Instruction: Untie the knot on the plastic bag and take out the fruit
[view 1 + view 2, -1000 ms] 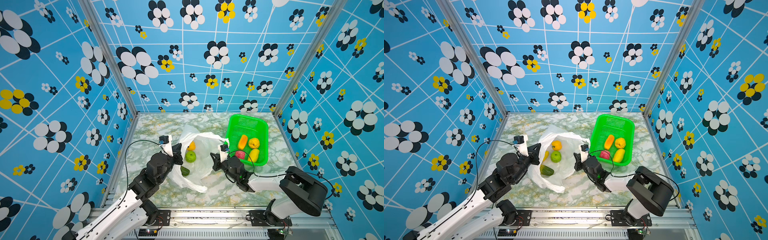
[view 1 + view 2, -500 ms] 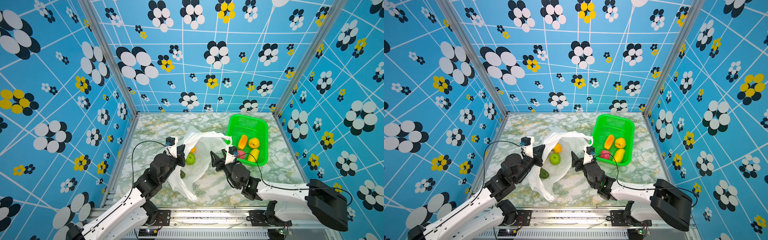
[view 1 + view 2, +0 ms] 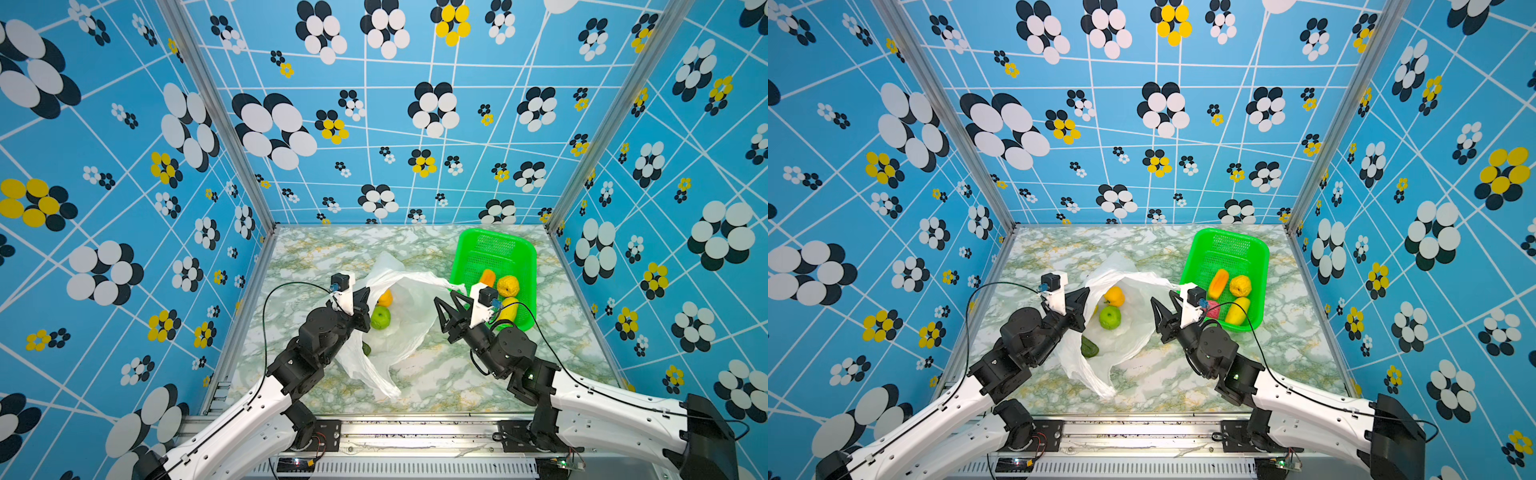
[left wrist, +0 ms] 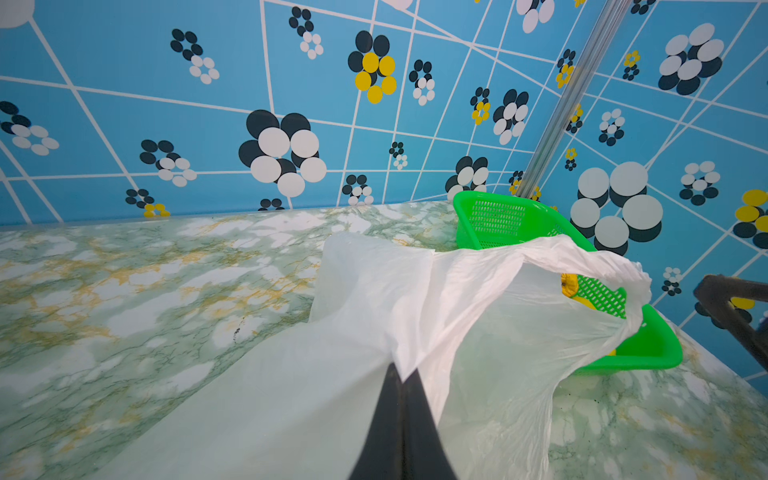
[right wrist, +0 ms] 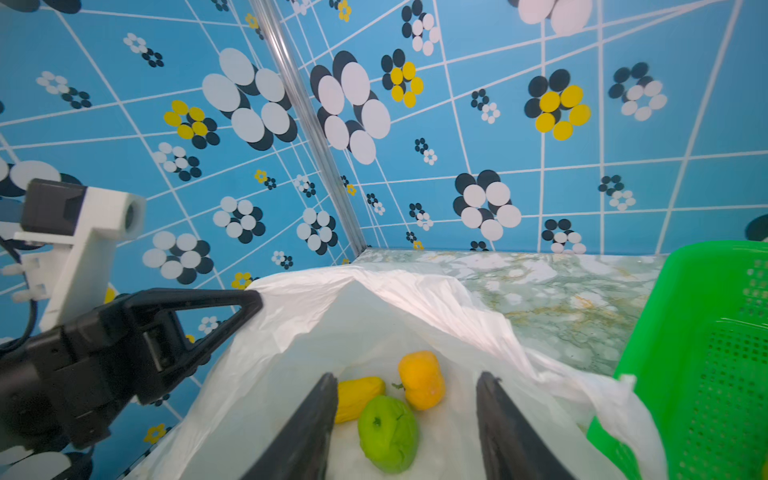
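Note:
The white plastic bag lies mid-table with its mouth gaping; no knot is in view. My left gripper is shut on the bag's left edge and holds it up. Inside lie fruit: a green round one, an orange one, a yellow oblong one and a dark green one. My right gripper hovers open over the bag's right side, pointing in at the fruit, nothing between its fingers.
A green mesh basket stands at the back right, touching the bag's right handle. It holds an orange oblong fruit, a yellow round one, a yellow oblong one and a red-pink ball. Patterned walls enclose the table.
My left gripper has kept the bag's edge about where it was. The right arm has risen, and its gripper now faces into the bag.

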Action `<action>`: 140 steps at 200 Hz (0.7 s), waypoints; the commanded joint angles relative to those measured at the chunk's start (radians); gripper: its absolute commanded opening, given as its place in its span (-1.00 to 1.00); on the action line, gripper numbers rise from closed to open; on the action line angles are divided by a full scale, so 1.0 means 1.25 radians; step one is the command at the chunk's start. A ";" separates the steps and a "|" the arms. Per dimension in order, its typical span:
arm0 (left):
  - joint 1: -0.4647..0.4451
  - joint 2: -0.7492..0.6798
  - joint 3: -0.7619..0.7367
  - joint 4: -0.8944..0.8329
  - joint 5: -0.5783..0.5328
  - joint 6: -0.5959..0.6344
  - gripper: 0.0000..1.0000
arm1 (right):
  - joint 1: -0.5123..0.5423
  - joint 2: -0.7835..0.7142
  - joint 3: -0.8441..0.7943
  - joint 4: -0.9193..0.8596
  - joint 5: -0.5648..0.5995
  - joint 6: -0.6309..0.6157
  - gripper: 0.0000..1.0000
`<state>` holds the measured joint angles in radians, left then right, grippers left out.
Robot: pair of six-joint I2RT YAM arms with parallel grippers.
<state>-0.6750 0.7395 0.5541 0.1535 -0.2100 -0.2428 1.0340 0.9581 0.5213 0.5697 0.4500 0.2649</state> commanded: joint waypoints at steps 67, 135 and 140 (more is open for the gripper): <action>0.007 -0.015 -0.013 0.016 -0.011 -0.024 -1.00 | 0.032 0.414 0.182 -0.091 -0.099 0.026 -0.13; 0.007 -0.023 -0.011 0.012 -0.017 -0.030 -1.00 | 0.015 0.635 0.328 -0.183 -0.109 0.033 0.54; 0.008 -0.024 -0.012 0.012 -0.018 -0.029 -1.00 | 0.009 0.655 0.349 -0.202 -0.123 0.032 0.55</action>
<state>-0.6743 0.7307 0.5503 0.1608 -0.2161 -0.2695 1.0687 1.6855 0.8558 0.4168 0.3325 0.3069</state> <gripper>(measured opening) 0.040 0.761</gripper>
